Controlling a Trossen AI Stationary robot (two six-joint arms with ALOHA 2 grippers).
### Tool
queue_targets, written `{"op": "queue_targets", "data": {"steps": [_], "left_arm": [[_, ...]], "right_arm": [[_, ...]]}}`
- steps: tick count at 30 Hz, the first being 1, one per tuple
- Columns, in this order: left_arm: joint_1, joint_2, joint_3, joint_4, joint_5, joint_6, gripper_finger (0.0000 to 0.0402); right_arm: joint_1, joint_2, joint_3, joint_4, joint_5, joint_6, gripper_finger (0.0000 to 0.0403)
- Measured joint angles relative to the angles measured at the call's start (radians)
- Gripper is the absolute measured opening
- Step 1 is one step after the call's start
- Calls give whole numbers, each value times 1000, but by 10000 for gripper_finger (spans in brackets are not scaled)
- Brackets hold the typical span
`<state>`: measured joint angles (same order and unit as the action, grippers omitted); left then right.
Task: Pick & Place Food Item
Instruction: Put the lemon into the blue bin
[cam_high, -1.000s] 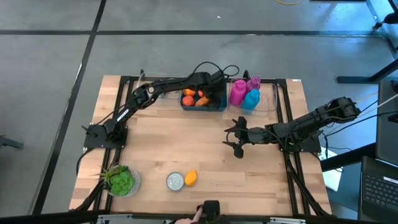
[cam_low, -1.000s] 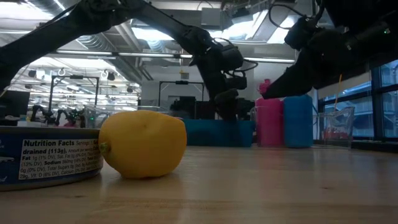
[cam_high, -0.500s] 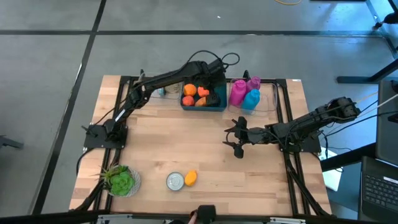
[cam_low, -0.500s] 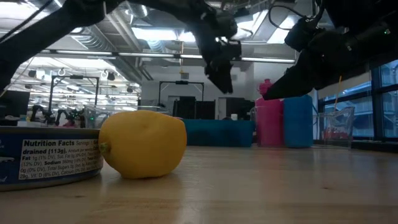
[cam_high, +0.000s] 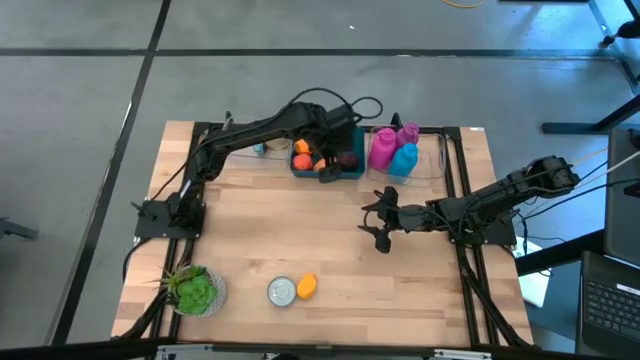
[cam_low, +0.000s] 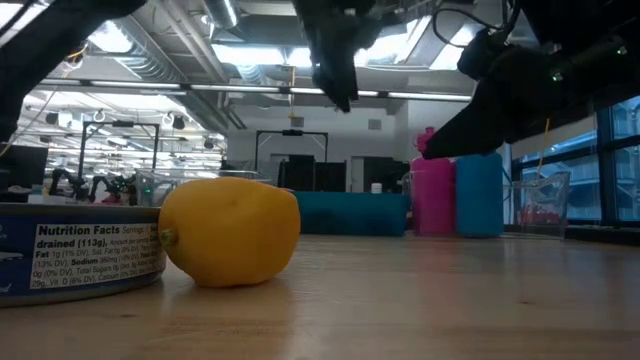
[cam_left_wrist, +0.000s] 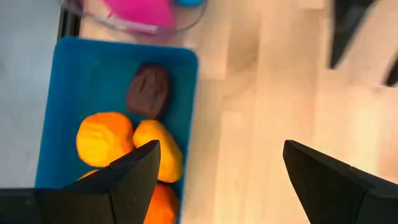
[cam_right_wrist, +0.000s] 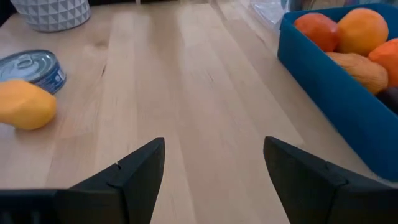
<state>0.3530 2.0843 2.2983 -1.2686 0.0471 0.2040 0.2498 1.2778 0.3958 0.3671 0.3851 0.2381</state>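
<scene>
Above blue plastic bin (cam_high: 327, 160) | left pincer (cam_high: 326, 172) released, empty, food deposited | right pincer (cam_high: 378, 224) released, waiting mid-surface

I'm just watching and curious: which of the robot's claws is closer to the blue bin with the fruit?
The left. The left gripper hangs open over the near edge of the blue bin; the right gripper waits open over the bare table, well short of it.
</scene>
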Motion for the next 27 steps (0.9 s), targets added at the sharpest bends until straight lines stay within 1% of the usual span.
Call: {"op": "queue_targets", "data": {"steps": [2, 6, 11, 14, 16, 18, 24, 27], "left_arm": [[-19, -25, 0, 0, 4, -2, 327], [-46, -94, 1, 0, 58, -8, 327], [-72, -185, -6, 22, 69, -30, 327], [-90, -268, -96, 84, 69, -34, 327], [-96, -340, -206, 143, 69, -52, 327], [-102, -428, -356, 242, 69, -79, 327], [-107, -752, -872, 591, 46, -173, 326], [-118, -915, -1138, 794, 35, -231, 326]], "right_arm": [[0, 0, 0, 0, 0, 23, 272], [0, 0, 0, 0, 0, 43, 272], [1, 0, 0, 14, 0, 70, 272], [1, 0, 0, 18, 0, 85, 272], [1, 0, 0, 22, 0, 95, 272], [1, 0, 0, 22, -8, 99, 272], [1, 0, 0, 23, -11, 100, 272], [1, 0, 0, 23, -11, 102, 272]]}}
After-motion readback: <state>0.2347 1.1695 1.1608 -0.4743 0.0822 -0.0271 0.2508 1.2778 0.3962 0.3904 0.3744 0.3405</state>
